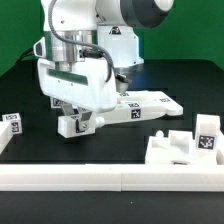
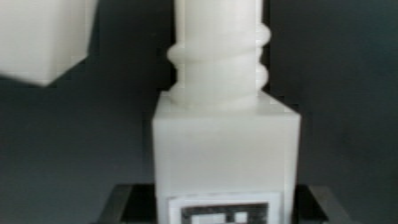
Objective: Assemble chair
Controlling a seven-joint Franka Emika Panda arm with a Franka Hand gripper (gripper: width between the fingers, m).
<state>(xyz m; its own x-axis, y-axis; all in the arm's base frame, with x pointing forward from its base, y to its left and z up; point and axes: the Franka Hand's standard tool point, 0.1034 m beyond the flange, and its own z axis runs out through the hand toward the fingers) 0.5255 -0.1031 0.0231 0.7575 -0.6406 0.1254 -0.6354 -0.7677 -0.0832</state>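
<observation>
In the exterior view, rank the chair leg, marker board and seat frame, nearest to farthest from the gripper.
1. chair leg: held in the gripper.
2. marker board: just to the exterior view's right.
3. seat frame: far right, front.

Seat frame (image 1: pixel 176 150) lies behind the rail (image 1: pixel 60 179), to the exterior view's right of the leg (image 1: pixel 70 126)

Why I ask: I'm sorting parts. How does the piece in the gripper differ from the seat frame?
The held piece is slim, a square block with a rounded post; the seat frame is wide, boxy and open. The held piece sits in the gripper; the seat frame rests free on the table. Both are white and tagged.
</observation>
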